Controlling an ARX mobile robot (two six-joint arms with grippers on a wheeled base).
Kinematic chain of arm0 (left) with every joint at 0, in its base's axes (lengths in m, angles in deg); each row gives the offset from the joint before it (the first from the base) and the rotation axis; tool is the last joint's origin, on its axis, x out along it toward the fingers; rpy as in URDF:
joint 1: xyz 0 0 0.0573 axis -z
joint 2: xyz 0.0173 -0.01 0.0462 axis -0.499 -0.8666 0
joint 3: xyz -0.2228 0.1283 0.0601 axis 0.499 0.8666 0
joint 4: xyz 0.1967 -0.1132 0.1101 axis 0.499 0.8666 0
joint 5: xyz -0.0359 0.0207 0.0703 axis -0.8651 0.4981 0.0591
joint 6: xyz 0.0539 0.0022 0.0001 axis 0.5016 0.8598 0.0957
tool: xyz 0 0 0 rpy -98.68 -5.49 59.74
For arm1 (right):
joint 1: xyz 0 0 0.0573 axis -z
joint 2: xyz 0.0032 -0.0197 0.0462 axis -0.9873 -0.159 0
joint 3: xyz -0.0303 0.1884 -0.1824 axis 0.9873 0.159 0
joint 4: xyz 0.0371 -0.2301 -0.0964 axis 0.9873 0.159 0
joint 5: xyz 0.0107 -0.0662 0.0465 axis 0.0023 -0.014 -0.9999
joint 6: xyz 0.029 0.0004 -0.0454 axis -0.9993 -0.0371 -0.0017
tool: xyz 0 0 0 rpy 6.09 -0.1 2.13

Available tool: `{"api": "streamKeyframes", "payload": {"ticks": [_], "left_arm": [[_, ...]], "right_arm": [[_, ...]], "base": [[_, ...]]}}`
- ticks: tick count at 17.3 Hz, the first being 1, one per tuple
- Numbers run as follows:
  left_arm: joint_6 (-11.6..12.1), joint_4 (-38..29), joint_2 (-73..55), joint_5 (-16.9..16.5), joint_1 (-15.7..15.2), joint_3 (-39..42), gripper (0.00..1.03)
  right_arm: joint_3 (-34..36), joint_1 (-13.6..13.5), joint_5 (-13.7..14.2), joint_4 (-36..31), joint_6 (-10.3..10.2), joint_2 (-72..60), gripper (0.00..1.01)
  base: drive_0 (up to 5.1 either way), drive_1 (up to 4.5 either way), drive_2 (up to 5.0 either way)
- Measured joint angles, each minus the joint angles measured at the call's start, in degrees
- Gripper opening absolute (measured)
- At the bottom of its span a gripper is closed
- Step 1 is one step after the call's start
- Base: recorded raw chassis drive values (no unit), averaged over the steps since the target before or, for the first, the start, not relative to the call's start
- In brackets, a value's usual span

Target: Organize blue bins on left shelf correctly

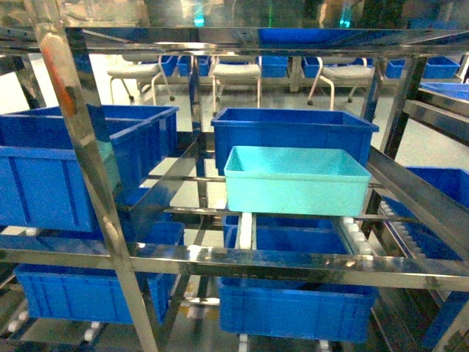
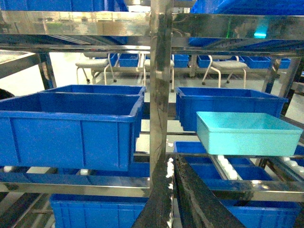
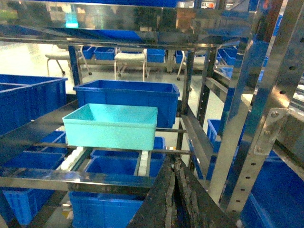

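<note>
Turquoise bin (image 1: 297,191) on shelf (image 1: 293,261) rollers | both grippers (image 3: 176,199) seemingly closed, empty, well short

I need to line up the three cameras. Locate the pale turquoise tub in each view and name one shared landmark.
Head: turquoise tub right of centre, middle tier.
Left wrist: turquoise tub at right.
Right wrist: turquoise tub left of centre.
Shared landmark: the royal-blue crate directly behind it.

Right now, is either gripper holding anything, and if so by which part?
Nothing is held. The turquoise tub sits untouched on the shelf; both wrist views show dark closed fingers, left gripper, right gripper, short of it.
</note>
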Motion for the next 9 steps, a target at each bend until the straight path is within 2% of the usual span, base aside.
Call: {"api": "streamKeyframes", "payload": {"ticks": [2,3,6,9], "left_arm": [[0.0,0.0,0.0,-0.1,0.0,0.0,0.02],[0.0,-0.1,0.0,-0.1,0.0,0.0,0.06],[0.0,-0.1,0.0,-0.1,0.0,0.0,0.49],[0.0,0.2,0.0,-0.1,0.0,0.0,0.64]], "right_arm": [[0.0,0.0,0.0,-0.3,0.1,0.0,0.02],[0.0,0.0,0.0,-0.3,0.1,0.0,0.15],[0.0,0.0,0.0,-0.3,0.1,0.0,0.6],[0.0,0.0,0.0,-0.2,0.1,0.0,0.74]], "base": [[0.0,0.0,0.0],[0.0,0.0,0.0],[0.0,0.0,0.0],[0.1,-4.14,4.3]]}}
